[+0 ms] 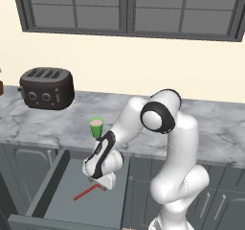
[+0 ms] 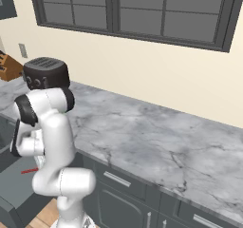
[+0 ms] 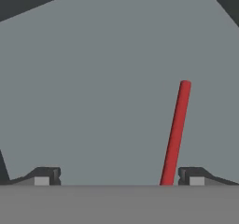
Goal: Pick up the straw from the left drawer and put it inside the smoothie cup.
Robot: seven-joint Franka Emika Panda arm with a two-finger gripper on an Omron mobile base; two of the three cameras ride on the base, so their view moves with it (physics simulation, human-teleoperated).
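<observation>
The red straw [image 1: 86, 192] lies flat on the grey bottom of the pulled-out left drawer [image 1: 52, 176]. My gripper [image 1: 101, 187] hangs low inside the drawer over the straw's bent right end, jaws open. In the hand view the straw [image 3: 175, 133] runs up from between the fingertips, close beside the right fingertip [image 3: 191, 175], and the gripper [image 3: 119, 177] stands open around it without touching. The green smoothie cup [image 1: 96, 127] stands upright on the marble counter just behind the drawer. In the right base view a short piece of the straw [image 2: 29, 171] shows left of the arm.
A black toaster [image 1: 47, 87] sits at the back left of the counter [image 1: 210, 128]. Grey cabinet doors with handles [image 2: 116, 178] line the front below the counter. A window [image 1: 129, 8] spans the wall above. The drawer's low side walls stand on both sides of the hand.
</observation>
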